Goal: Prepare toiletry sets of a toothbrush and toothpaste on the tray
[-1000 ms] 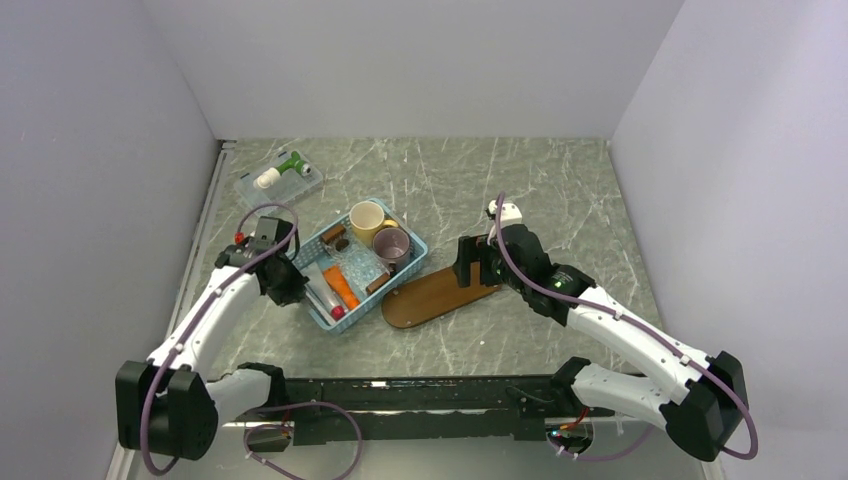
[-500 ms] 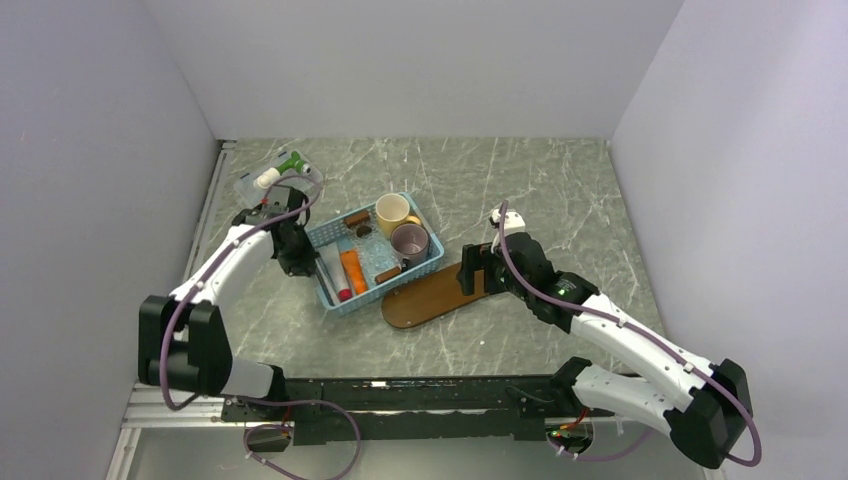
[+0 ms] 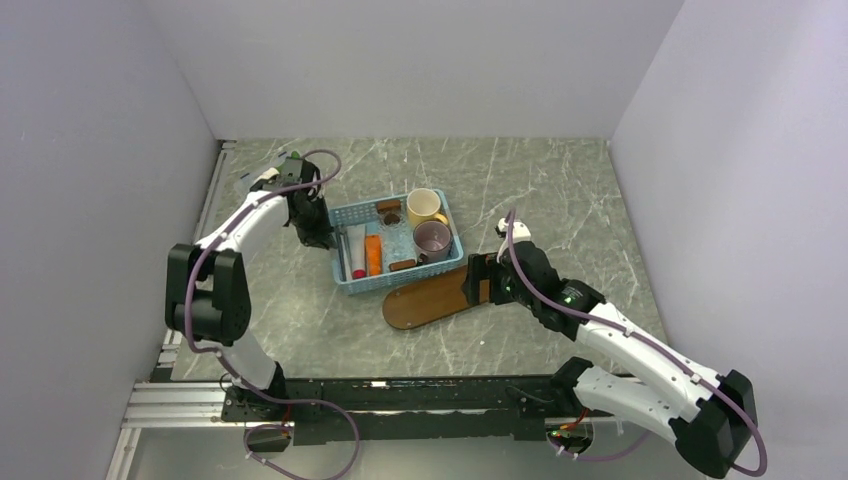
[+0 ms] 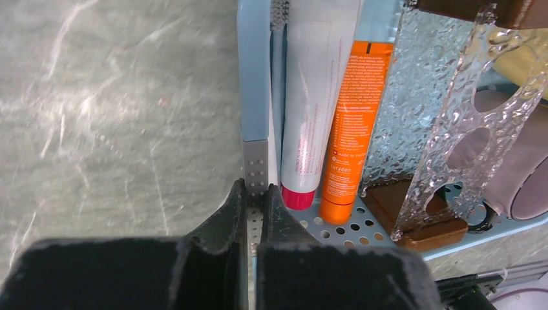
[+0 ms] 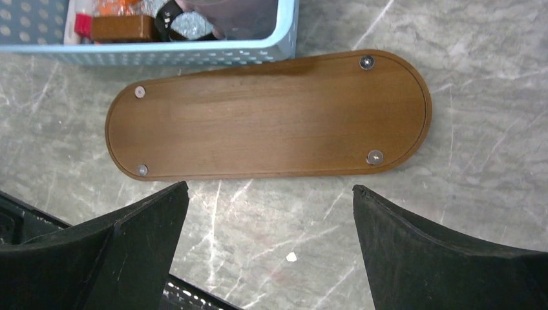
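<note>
The light-blue basket stands at mid-table, and my left gripper is shut on its left wall. Inside lie the orange toothpaste, a white tube with a red cap, and the thin pale toothbrush against the gripped wall. The dark-brown wooden tray lies bare in front of the basket, touching its near wall. My right gripper hangs open above the tray's right end, with nothing between its fingers.
A yellow mug, a mauve cup, brown blocks and a clear bumpy plastic piece share the basket. The basket's near wall shows in the right wrist view. A metal rail runs along the left wall.
My left gripper has dragged the basket back and to the right, turning it. The right gripper has drifted nearer and lower beside the tray, jaws still wide.
</note>
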